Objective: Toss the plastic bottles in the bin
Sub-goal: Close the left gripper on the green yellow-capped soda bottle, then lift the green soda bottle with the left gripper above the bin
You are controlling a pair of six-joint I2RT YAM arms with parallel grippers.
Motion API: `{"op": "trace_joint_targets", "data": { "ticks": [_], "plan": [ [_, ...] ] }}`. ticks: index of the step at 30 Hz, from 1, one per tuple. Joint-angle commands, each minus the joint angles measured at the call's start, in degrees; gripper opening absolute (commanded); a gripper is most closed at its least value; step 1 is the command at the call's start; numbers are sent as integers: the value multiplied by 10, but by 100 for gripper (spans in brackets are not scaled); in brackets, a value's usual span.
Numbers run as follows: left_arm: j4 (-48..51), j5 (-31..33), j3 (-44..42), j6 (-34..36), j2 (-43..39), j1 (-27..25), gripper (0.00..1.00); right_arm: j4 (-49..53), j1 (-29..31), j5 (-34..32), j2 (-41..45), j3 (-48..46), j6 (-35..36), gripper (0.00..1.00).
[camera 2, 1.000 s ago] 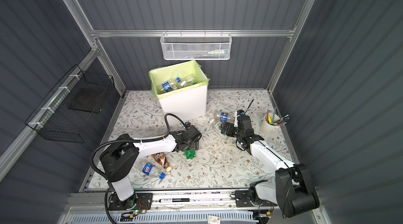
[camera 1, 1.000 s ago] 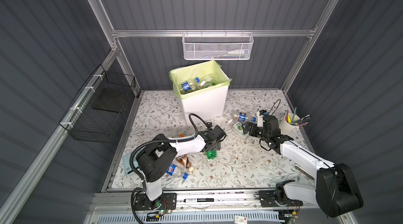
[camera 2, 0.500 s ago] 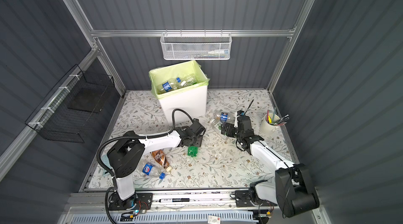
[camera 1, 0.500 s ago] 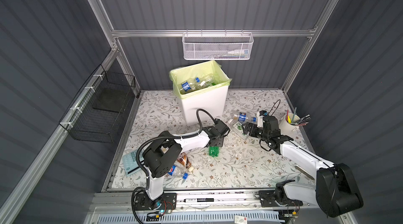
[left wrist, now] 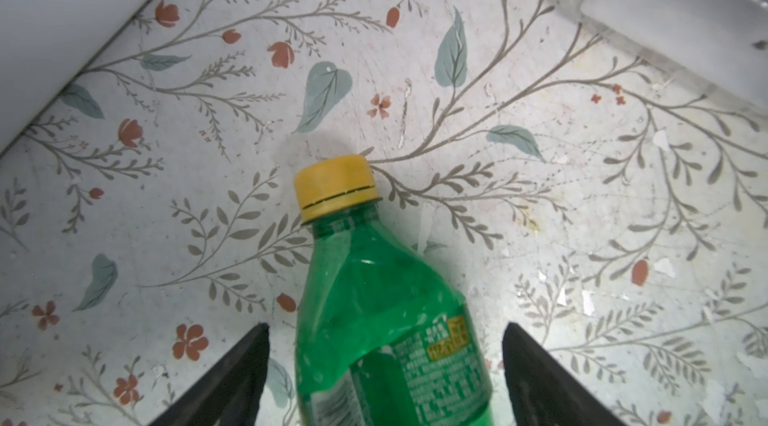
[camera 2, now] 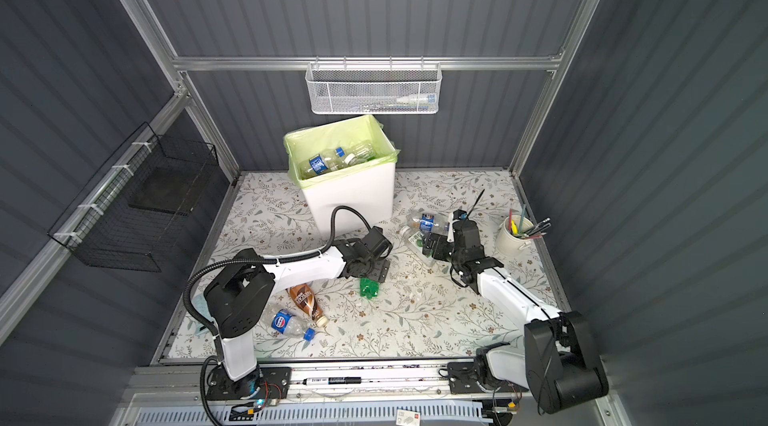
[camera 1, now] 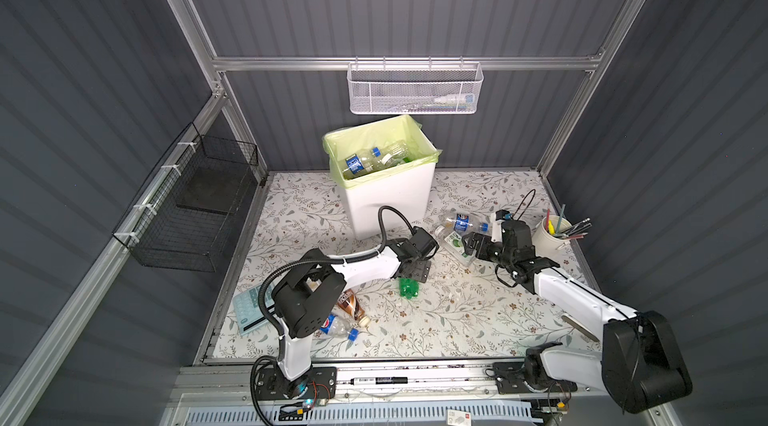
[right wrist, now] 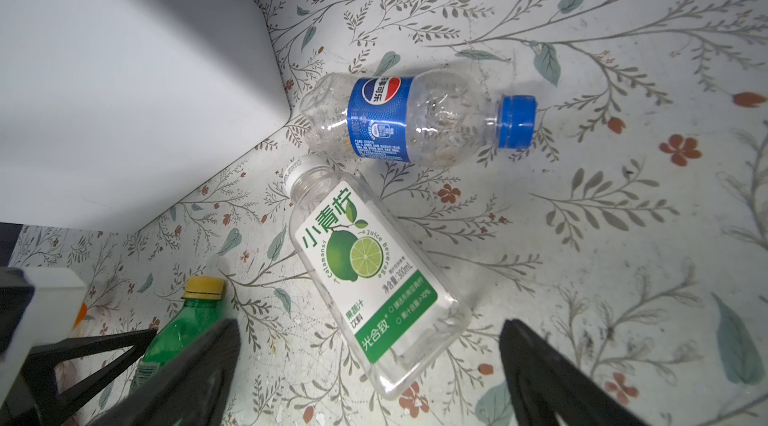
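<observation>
A crushed green plastic bottle (left wrist: 374,320) with a yellow cap lies on the floral table (camera 1: 457,320), just in front of the bin. My left gripper (left wrist: 384,326) is open astride it, with a gap on each side; in both top views the gripper (camera 1: 415,272) hangs over the bottle (camera 1: 409,287) (camera 2: 370,287). My right gripper (right wrist: 370,326) is open above a clear lime-label bottle (right wrist: 365,262) (camera 1: 455,243). A clear blue-label bottle (right wrist: 415,118) lies just beyond. The white bin (camera 1: 386,199) holds several bottles (camera 1: 365,160).
A brown bottle (camera 1: 351,305) and a blue-capped clear bottle (camera 1: 336,326) lie near the left arm's base, beside a calculator (camera 1: 247,312). A white pen cup (camera 1: 548,237) stands at the right. A white mesh basket (camera 1: 415,89) and a black wire basket (camera 1: 195,212) hang on the walls.
My left arm has shifted right and its gripper is still over the green bottle, which still lies on the table. The right arm has not moved.
</observation>
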State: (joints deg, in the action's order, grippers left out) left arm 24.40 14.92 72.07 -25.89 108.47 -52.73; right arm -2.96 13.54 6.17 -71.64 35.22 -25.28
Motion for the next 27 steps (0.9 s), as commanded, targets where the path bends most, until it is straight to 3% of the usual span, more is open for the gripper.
{"op": "trace_joint_targets", "data": {
  "ticks": [1,9,11,17,21,27],
  "plan": [
    [11,-26,4,-3,22,1,79,5,-4,-5,4,-8,6,99],
    [17,-48,9,1,28,1,62,4,-7,-4,11,-10,6,99],
    [13,-42,7,3,18,1,54,4,-8,-2,12,-10,5,99],
    [-61,-17,-18,21,-99,1,43,5,-12,0,21,-9,5,99],
    [-99,28,-7,90,-210,1,43,7,-13,-1,28,-6,6,99],
    [-211,106,13,276,-381,0,44,11,-14,-5,39,2,7,99]
  ]
}}
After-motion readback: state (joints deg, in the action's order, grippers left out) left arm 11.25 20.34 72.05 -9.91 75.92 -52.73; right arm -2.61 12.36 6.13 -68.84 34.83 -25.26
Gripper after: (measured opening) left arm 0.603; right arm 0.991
